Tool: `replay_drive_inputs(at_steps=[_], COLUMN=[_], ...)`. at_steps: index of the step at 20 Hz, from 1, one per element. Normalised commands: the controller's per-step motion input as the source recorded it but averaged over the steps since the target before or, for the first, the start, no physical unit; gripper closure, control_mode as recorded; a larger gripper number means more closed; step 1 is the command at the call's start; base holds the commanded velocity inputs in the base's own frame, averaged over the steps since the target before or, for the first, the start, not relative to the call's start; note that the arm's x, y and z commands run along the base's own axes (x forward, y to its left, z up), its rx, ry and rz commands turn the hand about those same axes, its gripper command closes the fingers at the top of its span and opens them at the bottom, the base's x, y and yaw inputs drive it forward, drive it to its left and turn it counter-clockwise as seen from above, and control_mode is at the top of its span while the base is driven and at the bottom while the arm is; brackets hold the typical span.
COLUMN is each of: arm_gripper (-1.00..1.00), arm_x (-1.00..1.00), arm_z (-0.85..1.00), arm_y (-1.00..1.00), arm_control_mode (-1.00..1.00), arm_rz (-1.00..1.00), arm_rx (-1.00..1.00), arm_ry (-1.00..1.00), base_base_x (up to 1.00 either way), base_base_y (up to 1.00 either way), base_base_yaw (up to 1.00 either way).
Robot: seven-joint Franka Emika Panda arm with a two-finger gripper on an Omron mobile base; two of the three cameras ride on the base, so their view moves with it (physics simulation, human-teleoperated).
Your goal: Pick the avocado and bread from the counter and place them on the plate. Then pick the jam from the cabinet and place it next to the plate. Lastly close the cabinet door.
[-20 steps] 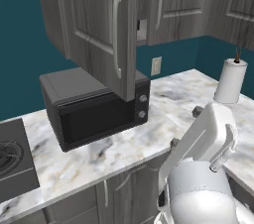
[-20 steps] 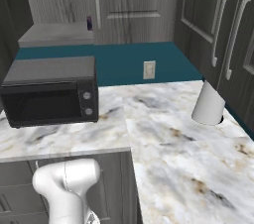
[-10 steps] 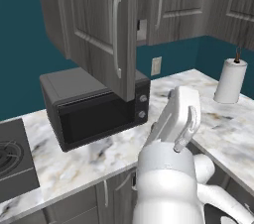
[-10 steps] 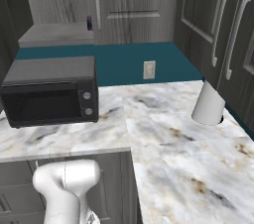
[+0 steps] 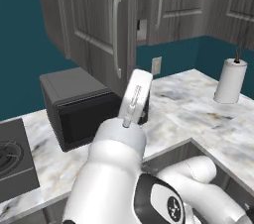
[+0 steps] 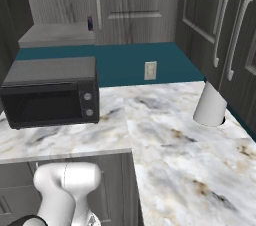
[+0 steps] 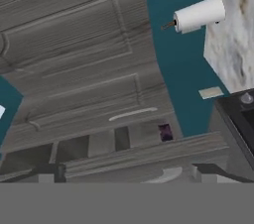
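- The arm [image 5: 134, 134] has swung up and left since a moment ago, now before the microwave [image 5: 79, 106].
- Gripper [image 7: 124, 173] open, empty.
- Jam [image 6: 90, 23] stands upright on the cabinet [image 6: 55, 35] shelf; its door [image 5: 94, 25] hangs open.

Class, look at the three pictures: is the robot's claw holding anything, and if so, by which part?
Nothing is held. In the hand view the claw stands open and empty, facing the open cabinet, where a small dark jar sits on the shelf, untouched.

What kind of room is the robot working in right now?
A kitchen, rendered in simulation. A black microwave sits on a marble counter under dark grey wall cabinets, with a paper towel roll near the corner and a stove top at the far left.
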Motion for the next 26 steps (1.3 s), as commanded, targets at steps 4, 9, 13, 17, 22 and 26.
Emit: replay_drive_inputs(at_steps=[4,9,13,17,22,26], arm_gripper=[-1.00,-1.00,-1.00,-1.00,-1.00,-1.00], arm_x=[0.47,0.54,0.57,0.50,0.56,0.58], arm_z=[-0.01,-0.03,-0.11,-0.09,-0.01,0.00], arm_y=[0.21,0.03,0.00,0.03,0.00,0.00], arm_control_mode=[-1.00,-1.00,-1.00,-1.00,-1.00,-1.00], arm_rz=[-0.01,0.00,0.00,0.00,0.00,0.00], arm_rx=[0.00,0.00,0.00,0.00,0.00,0.00], arm_ry=[0.00,0.00,0.00,0.00,0.00,0.00], base_base_x=[0.00,0.00,0.00,0.00,0.00,0.00], base_base_y=[0.00,0.00,0.00,0.00,0.00,0.00], base_base_yaw=[0.00,0.00,0.00,0.00,0.00,0.00])
